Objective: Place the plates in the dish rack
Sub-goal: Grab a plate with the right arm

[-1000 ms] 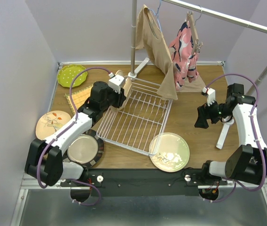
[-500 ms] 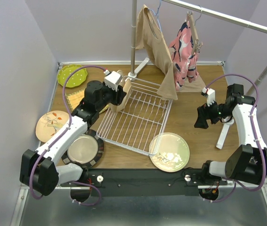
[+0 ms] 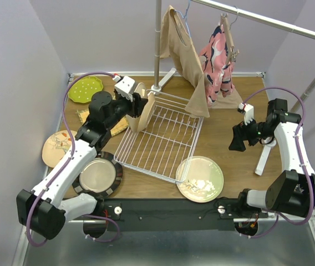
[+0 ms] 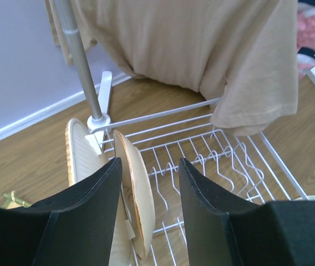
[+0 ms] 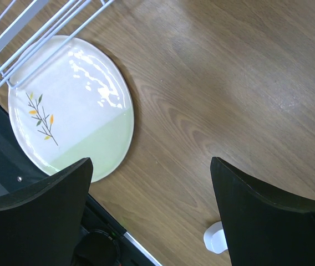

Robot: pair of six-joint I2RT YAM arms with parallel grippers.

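The white wire dish rack lies mid-table. Two cream plates stand on edge at its back-left end, one behind the other. My left gripper hovers over them, open; the nearer plate stands below and beyond the fingers, clear of both. A pale-green floral plate lies flat at the rack's front right, also in the right wrist view. A dark-rimmed silvery plate, a tan floral plate and a lime dotted plate lie on the left. My right gripper hangs open and empty over bare wood.
A yellow woven mat lies left of the rack. A silvery clothes-rail pole stands behind the rack, with a tan garment drooping over the rack's back edge and a pink one beside it. The rail's white foot rests by the right arm.
My left gripper has opened wider, clear of the cream plate, which now stands in the rack, and the left arm has risen. The right arm has not moved.
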